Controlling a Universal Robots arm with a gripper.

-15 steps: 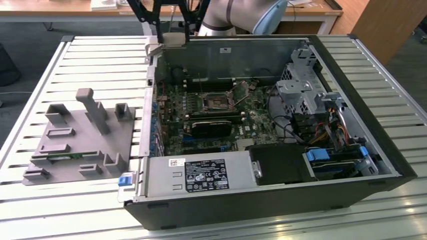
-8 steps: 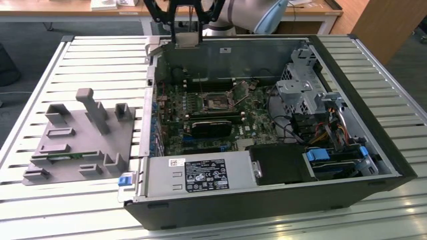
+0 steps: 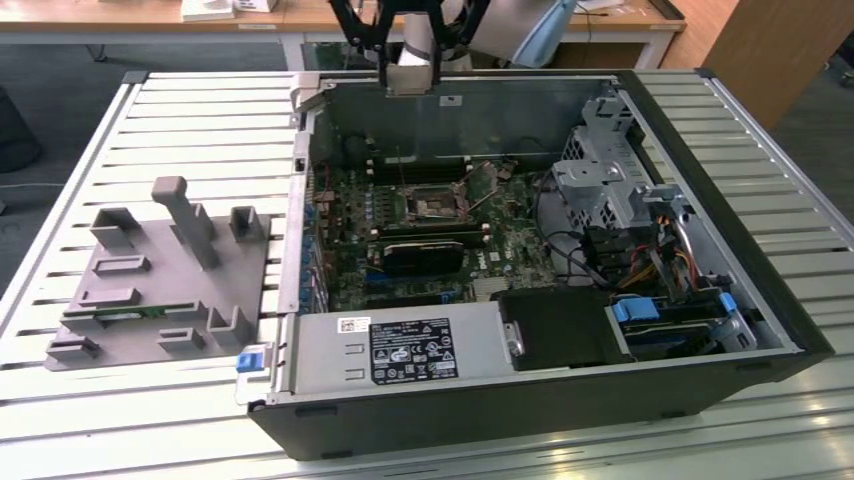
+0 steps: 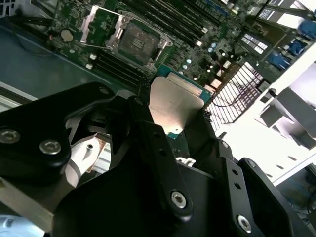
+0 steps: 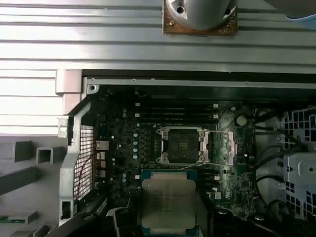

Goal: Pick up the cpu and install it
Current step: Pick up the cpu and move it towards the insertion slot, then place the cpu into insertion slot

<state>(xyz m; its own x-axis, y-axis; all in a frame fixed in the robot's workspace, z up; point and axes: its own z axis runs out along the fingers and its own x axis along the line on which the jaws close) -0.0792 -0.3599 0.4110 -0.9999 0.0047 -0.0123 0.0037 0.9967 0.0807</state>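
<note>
While gripper clamps the cpu by opposite edges, metal top toward the camera, it hangs above the open case, well clear of the board. Step, as I judge it: pickup done, chip in carry toward socket, install not done. Socket looks bare, cover plate swung aside. Seating likely calls for centring the chip over the socket, squaring its edges to the frame and keeping it level; a tilt could bend pins. First wrist view puts chip and socket in one look, chip offset from it. Second wrist view gives the fingers on the chip. Exterior view adds a grey fixture at the exterior view's left, beside the case.
</note>
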